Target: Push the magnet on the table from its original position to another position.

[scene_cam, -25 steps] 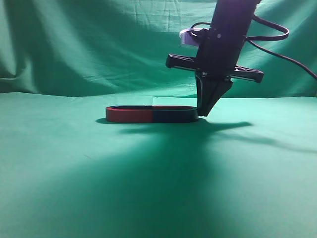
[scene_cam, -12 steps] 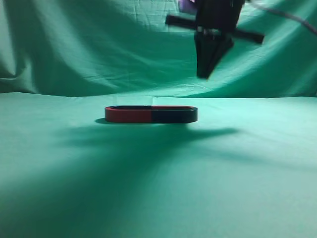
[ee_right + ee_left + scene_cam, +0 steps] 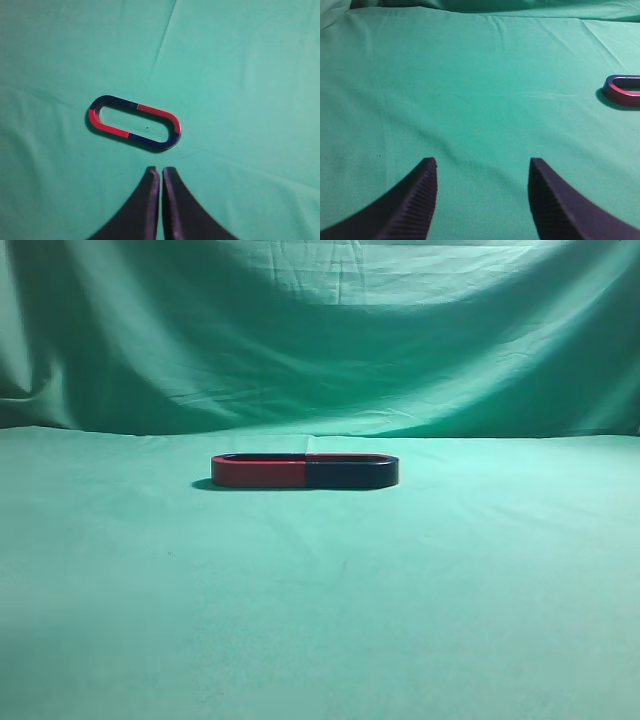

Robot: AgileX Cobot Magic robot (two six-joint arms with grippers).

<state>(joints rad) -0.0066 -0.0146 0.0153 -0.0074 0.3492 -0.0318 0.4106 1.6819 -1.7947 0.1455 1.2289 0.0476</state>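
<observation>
The magnet (image 3: 352, 473) is seen flat on the table (image 3: 320, 620), roughly mid-table toward the back edge, joined end to end with a second U-magnet (image 3: 258, 472) into one closed oval; navy face at the right, red at the left. The oval's long axis runs parallel to the front edge.

The right gripper (image 3: 160, 172) is held above, jaws together with a hairline slit, nothing gripped. The oval lies just ahead of its tips, long side across them. The left gripper (image 3: 482, 167) is spread apart, empty, low over the cloth; the oval's red end (image 3: 623, 90) is well off toward its right.

The right arm is judged nearer.
</observation>
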